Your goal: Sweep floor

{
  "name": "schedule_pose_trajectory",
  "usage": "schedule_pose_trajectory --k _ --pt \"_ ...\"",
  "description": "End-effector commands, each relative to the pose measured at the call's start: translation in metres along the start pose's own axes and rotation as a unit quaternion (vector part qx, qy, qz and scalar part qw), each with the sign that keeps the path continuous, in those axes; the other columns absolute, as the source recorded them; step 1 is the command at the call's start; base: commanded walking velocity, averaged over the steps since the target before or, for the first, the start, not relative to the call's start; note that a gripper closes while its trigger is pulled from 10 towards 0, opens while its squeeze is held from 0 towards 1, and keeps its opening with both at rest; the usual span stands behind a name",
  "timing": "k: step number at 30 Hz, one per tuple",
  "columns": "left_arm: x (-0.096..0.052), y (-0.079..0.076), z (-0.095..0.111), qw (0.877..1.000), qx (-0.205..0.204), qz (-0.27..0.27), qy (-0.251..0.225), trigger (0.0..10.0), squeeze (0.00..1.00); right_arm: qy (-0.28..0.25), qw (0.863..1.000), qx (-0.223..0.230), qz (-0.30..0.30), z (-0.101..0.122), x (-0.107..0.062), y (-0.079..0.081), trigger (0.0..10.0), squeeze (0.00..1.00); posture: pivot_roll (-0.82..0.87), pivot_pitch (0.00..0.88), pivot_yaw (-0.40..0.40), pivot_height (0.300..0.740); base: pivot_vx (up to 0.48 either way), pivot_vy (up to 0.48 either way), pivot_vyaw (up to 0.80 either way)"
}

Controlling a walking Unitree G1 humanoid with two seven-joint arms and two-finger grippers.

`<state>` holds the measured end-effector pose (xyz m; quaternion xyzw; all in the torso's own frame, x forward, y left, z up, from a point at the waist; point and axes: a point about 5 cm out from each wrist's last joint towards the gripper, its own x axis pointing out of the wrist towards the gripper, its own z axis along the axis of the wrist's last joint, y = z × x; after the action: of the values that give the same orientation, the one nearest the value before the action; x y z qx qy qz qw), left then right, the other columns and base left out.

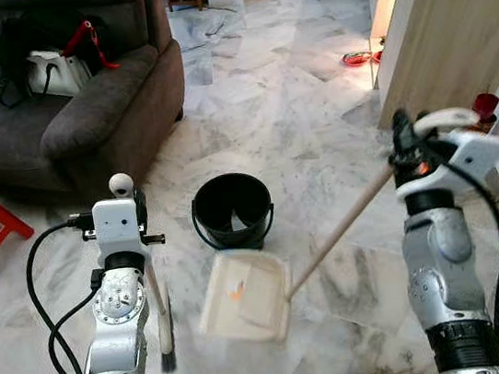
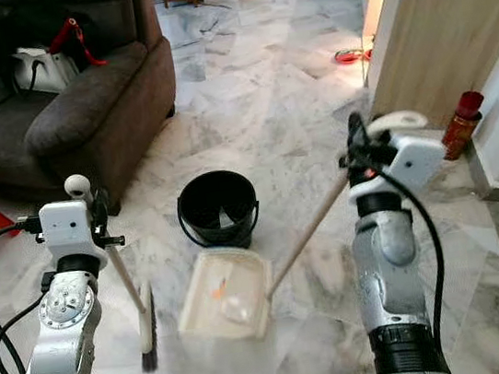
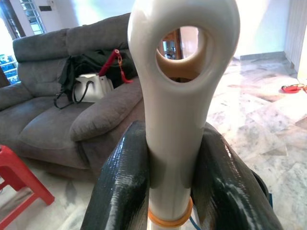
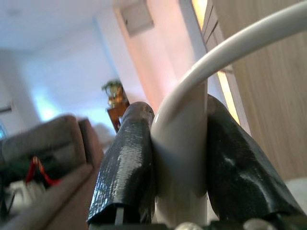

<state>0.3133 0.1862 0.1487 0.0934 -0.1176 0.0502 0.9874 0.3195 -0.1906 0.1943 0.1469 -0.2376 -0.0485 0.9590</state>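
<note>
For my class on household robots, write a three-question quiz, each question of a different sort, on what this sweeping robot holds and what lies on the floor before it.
1. True or false: the left gripper is shut on the broom handle.
2. Multiple choice: the dustpan on the marble floor holds A) nothing, B) a small orange scrap, C) a red bottle.
3. Fill in: just beyond the dustpan stands a black ____.

Key
1. True: both black fingers clamp the handle below its hanging loop.
2. B: an orange scrap lies in the pan, whose long handle the right gripper grips.
3. Bucket.
</note>
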Motion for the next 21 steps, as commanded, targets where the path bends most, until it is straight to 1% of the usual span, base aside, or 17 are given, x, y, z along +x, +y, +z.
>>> schedule_pose_trajectory --k 1,3,5,8,10,11,14,21 --pt "0.001 0.004 0.009 1.000 0.018 0.002 -0.019 10.0 0.00 -0.042 0.999 0.023 -0.002 0.019 0.008 0.005 10.0 0.00 0.13 0.077 0.011 0.740 0.000 0.000 0.00" --pt "0.001 0.004 0.009 1.000 0.018 0.003 -0.019 10.0 0.00 -0.045 0.999 0.025 -0.005 0.021 0.008 0.005 10.0 0.00 0.13 0.076 0.011 0.740 0.000 0.000 0.00" --pt "0.001 0.004 0.009 1.000 0.019 0.002 -0.021 10.0 0.00 -0.061 0.997 0.035 -0.015 0.030 0.012 0.005 10.0 0.00 0.13 0.077 0.011 0.740 0.000 0.000 0.00" --pt "0.001 0.004 0.010 1.000 0.022 -0.001 -0.023 10.0 0.00 -0.071 0.996 0.042 -0.017 0.036 0.013 0.007 10.0 0.00 0.13 0.076 0.011 0.740 0.000 0.000 0.00" --pt "0.001 0.003 0.010 1.000 0.020 -0.002 -0.023 10.0 0.00 -0.077 0.996 0.045 -0.012 0.040 0.015 0.011 10.0 0.00 0.13 0.075 0.012 0.740 0.000 0.000 0.00" --pt "0.001 0.003 0.010 1.000 0.020 -0.002 -0.023 10.0 0.00 -0.077 0.996 0.045 -0.012 0.040 0.015 0.011 10.0 0.00 0.13 0.075 0.012 0.740 0.000 0.000 0.00" --pt "0.000 0.003 0.009 1.000 0.019 -0.005 -0.023 10.0 0.00 -0.083 0.995 0.058 0.004 0.044 0.015 0.022 10.0 0.00 0.13 0.073 0.012 0.740 0.000 0.000 0.00" --pt "0.000 0.003 0.010 0.999 0.018 -0.003 -0.026 10.0 0.00 -0.078 0.994 0.075 0.017 0.043 0.014 0.032 10.0 0.00 0.13 0.071 0.013 0.740 0.000 0.000 0.00"
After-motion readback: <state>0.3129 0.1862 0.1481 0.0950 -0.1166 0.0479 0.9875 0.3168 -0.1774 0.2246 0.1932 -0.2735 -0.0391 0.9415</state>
